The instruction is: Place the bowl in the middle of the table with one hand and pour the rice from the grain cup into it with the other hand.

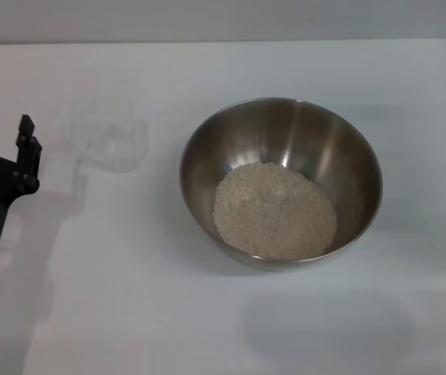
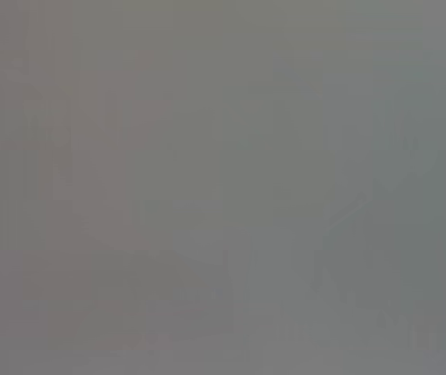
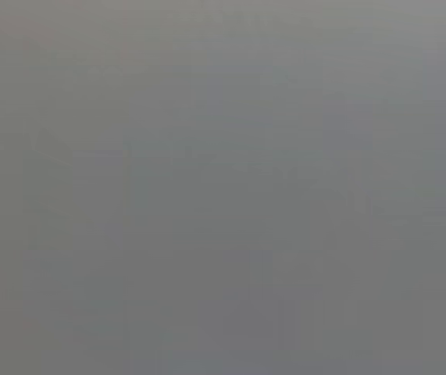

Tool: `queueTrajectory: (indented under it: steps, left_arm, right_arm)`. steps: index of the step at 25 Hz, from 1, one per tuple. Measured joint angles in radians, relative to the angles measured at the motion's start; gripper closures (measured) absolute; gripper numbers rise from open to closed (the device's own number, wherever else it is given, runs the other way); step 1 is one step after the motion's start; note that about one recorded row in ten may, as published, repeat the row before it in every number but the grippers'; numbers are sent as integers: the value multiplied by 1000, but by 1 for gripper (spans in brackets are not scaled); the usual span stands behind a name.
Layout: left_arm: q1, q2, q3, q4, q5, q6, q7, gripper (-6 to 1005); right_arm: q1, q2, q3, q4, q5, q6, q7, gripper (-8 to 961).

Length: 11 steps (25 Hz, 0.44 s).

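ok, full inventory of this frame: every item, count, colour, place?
Round stainless-steel mixing bowl: one, shiny grey, upright near the table's middle.
Heap of off-white rice grains: one, pale beige, inside the bowl.
Small clear plastic grain cup: one, transparent, on the table left of the bowl, apart from it; looks empty.
Plain white table: one, white, under everything.
Left hand: one, black fingers spread open, at the left edge, holding nothing.
Right hand: not in view; both wrist views show nothing usable.
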Motion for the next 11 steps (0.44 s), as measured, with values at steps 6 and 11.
queueTrajectory:
  steps: [6,11]
  left_arm:
    - [-4,1,13,29,14,92,-72,507]
    - [-19,2,14,43,14,99,-114,507]
  right_arm:
    - [-25,11,-13,38,-76,103,-1,562]
    - [-47,19,-13,45,-119,166,-25,562]
